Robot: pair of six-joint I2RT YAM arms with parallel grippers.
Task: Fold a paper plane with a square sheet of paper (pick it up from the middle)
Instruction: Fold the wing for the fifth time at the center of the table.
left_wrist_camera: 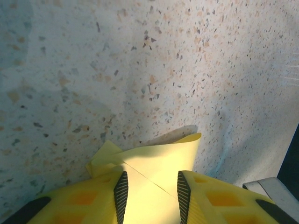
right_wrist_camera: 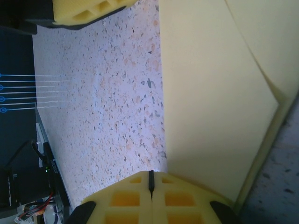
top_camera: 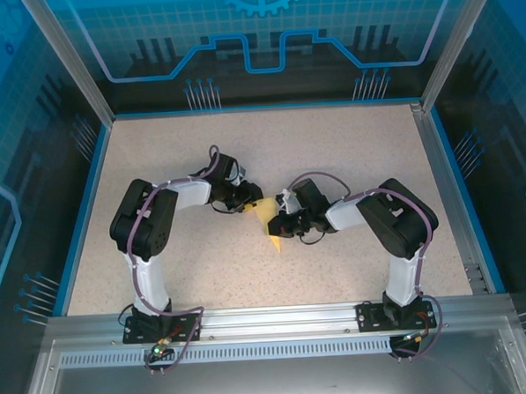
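two arms meet at the middle of the counter (top_camera: 349, 157) over the part-folded yellow sheet of paper (top_camera: 266, 216). my left fingers (left_wrist_camera: 121, 196) stand apart with the sheet between them. my right fingers (right_wrist_camera: 135, 198) are pressed together at its edge.

A speckled bench (left_wrist_camera: 140, 70) is seen from close above. A folded piece of yellow paper (left_wrist_camera: 159, 156) is at the bottom middle, with a straight crease running across it and a smaller flap sticking out at its left. The left tool (left_wrist_camera: 152, 187) is held over the near part of the paper, its two yellow fingers (left_wrist_camera: 210, 200) kept apart and their black ribbed pads (left_wrist_camera: 121, 189) turned inward, so that paper is seen in the gap
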